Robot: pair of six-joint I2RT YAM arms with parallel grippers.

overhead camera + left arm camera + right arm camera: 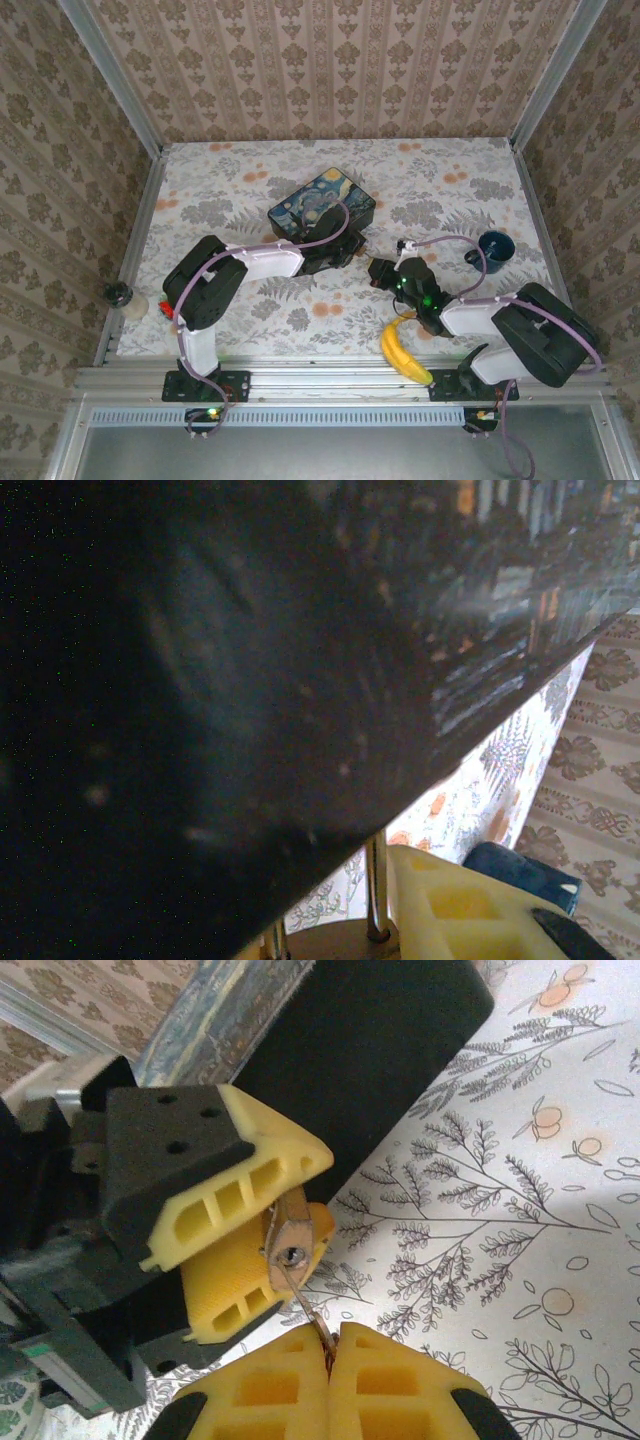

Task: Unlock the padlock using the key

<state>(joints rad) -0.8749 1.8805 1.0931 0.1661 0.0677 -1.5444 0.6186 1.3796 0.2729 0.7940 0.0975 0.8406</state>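
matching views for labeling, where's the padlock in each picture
top external: too small to tell, somewhere just below the painted box.
left wrist: padlock bottom centre, shackle pointing up.
right wrist: centre-left, held in the left end effector.
shared landmark: the painted box.

Soft, even light overhead; left wrist view dark, blurred, with glare.

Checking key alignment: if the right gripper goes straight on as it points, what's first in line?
The padlock, pinched in the left gripper. The key held by the right gripper seems to touch its keyhole, though depth is unclear.
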